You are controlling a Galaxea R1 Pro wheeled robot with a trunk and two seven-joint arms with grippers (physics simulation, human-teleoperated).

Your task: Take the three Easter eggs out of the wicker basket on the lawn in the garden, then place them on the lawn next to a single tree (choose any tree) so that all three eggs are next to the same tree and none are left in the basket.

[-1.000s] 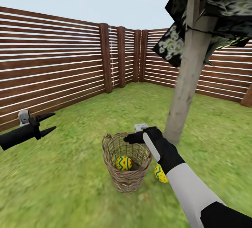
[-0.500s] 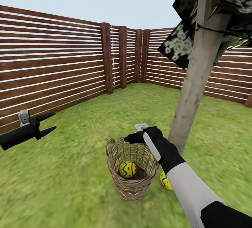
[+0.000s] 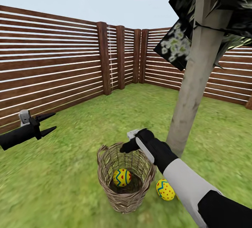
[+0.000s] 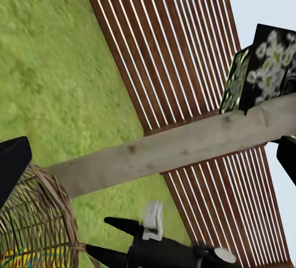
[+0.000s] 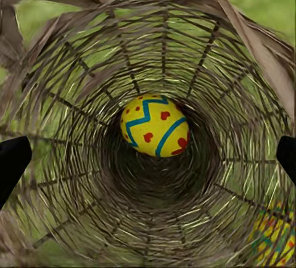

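Grassy lawn: the spread right gripper hangs directly above the Easter egg inside the wicker basket; the left gripper, fingers parted, sits well aside.

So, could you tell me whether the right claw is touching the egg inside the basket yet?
Apart. The right wrist view shows the egg deep at the basket bottom, with the right claw fingertips wide at the rim, well short of it.
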